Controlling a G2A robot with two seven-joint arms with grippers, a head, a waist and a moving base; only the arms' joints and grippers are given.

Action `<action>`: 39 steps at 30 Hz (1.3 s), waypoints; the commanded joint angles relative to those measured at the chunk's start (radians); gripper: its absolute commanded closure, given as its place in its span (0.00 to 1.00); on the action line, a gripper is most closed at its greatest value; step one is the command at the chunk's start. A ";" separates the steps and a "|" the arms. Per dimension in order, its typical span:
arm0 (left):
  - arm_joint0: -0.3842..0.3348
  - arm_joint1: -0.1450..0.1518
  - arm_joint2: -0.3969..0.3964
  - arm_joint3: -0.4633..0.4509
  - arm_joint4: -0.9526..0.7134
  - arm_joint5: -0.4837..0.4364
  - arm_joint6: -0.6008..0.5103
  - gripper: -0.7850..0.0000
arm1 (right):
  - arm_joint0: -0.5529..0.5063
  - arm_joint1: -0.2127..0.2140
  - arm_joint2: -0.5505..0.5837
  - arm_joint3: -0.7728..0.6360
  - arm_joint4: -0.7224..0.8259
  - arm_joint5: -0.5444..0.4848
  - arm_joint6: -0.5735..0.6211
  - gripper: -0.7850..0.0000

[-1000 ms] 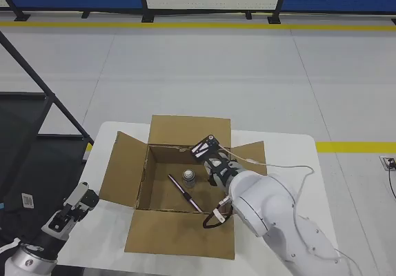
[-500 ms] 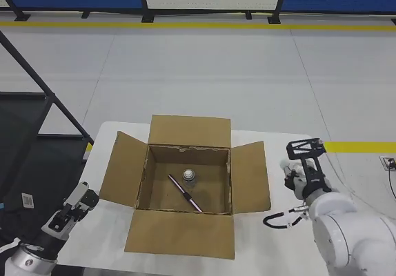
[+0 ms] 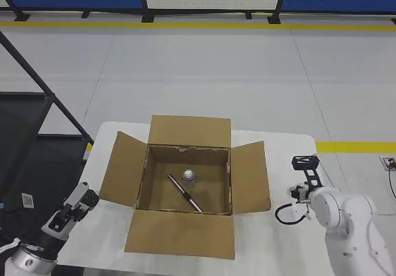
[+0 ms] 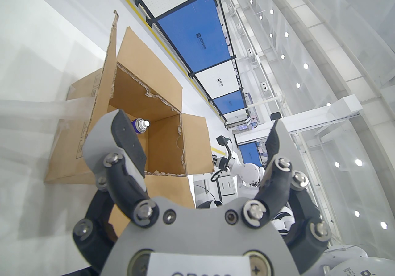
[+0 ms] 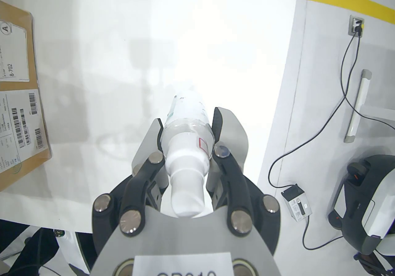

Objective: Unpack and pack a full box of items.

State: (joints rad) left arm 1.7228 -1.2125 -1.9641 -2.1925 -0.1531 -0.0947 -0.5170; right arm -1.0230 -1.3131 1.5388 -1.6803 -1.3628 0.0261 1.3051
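Observation:
An open cardboard box (image 3: 158, 226) stands in the middle of the white table (image 3: 284, 234). Inside it a small spray bottle (image 3: 190, 177) stands upright beside a dark pen-like stick (image 3: 185, 192). My right gripper (image 5: 189, 123) is shut on a white bottle (image 5: 186, 132), held just above the table to the right of the box. The right arm (image 3: 325, 207) sits near the table's right edge. My left gripper (image 4: 197, 123) is open and holds nothing. It hangs off the table's near left corner (image 3: 82, 196), facing the box (image 4: 160, 141) and the spray bottle (image 4: 140, 125).
The box's four flaps lie folded outward; the right flap (image 5: 18, 89) carries printed labels. Bare table shows between that flap and the right edge. A black frame (image 3: 39, 90) stands at the left. A cable and a socket (image 5: 356, 26) lie on the floor at the right.
My right arm has come out of the box and swung to the right side of the table with the white bottle in its gripper. The left arm has not moved.

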 commanded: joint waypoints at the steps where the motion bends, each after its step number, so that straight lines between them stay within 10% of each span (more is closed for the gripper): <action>1: 0.000 0.000 0.000 0.000 0.000 0.000 0.000 0.00 | 0.019 0.001 0.000 0.037 0.027 -0.017 0.021 1.00; 6: 0.000 0.000 0.000 0.000 0.000 0.000 0.000 0.00 | 0.066 0.003 -0.018 0.121 0.038 -0.034 0.063 1.00; 9: 0.000 0.000 0.000 0.000 0.000 0.000 0.000 0.00 | 0.084 0.004 -0.024 0.147 0.049 -0.037 0.058 0.57; 11: 0.000 0.000 0.000 0.000 0.000 0.000 0.000 0.00 | 0.090 0.005 -0.026 0.160 0.053 -0.038 0.053 0.12; 13: 0.000 0.000 0.000 0.000 0.000 0.000 0.000 0.00 | 0.094 0.006 -0.029 0.171 0.058 -0.039 0.050 0.01; 39: 0.000 0.000 0.000 0.000 0.000 0.000 0.000 0.00 | 0.072 0.018 -0.062 -0.023 0.051 0.016 0.012 0.00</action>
State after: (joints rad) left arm 1.7228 -1.2125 -1.9641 -2.1925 -0.1531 -0.0947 -0.5170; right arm -0.9486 -1.2954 1.4749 -1.6922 -1.3167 0.0384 1.3328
